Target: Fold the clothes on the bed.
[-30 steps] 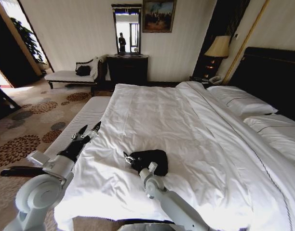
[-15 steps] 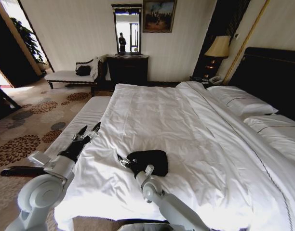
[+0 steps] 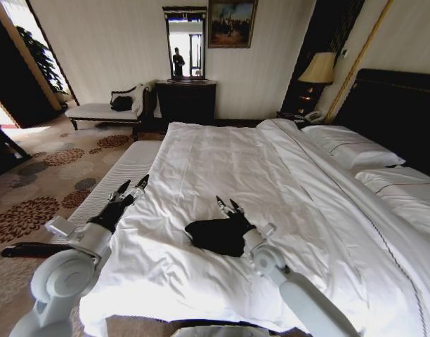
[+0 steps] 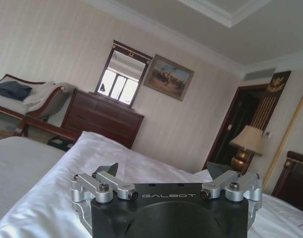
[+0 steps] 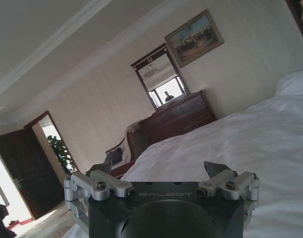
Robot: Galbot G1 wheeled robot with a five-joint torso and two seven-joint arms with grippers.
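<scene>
Right gripper (image 3: 229,205) hovers spread wide just past the bundled black T-shirt (image 3: 215,235), free of it; left gripper (image 3: 131,189) waits wide at the bed's (image 3: 222,154) left edge

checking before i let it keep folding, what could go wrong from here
The black T-shirt lies bunched in a small heap, so a pinch may catch several layers at once. The right gripper is open just past its far edge and could snag the white duvet instead. The left gripper hangs open near the bed's edge, well off the shirt.
</scene>
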